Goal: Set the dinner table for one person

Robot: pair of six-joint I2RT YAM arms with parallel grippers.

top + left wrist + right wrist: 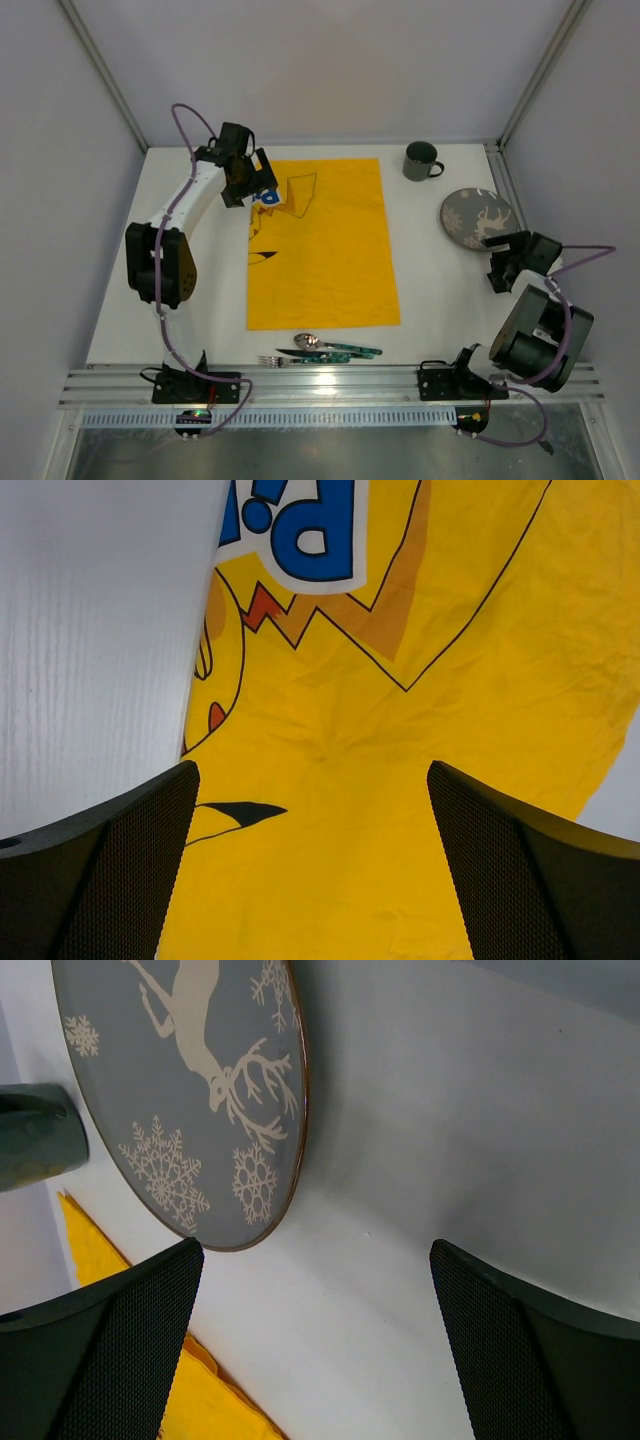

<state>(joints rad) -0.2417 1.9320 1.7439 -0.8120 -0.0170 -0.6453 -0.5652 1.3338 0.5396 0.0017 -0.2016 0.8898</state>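
Note:
The white dinner table point(440, 290) carries a yellow cartoon-printed cloth point(320, 245) spread flat in its middle. A grey plate with a white reindeer point(477, 217) lies at the right; a dark green mug point(421, 161) stands behind it. A spoon point(310, 341), a knife point(335, 353) and a fork point(270, 361) lie at the near edge. My left gripper point(243, 182) is open and empty over the cloth's far left corner point(330, 780). My right gripper point(503, 262) is open and empty just near the plate point(190, 1090), over bare table point(420, 1160).
Grey walls close in the table on three sides. A metal rail point(330, 385) runs along the near edge with both arm bases on it. The mug's edge point(35, 1135) and a cloth corner point(200, 1400) show in the right wrist view.

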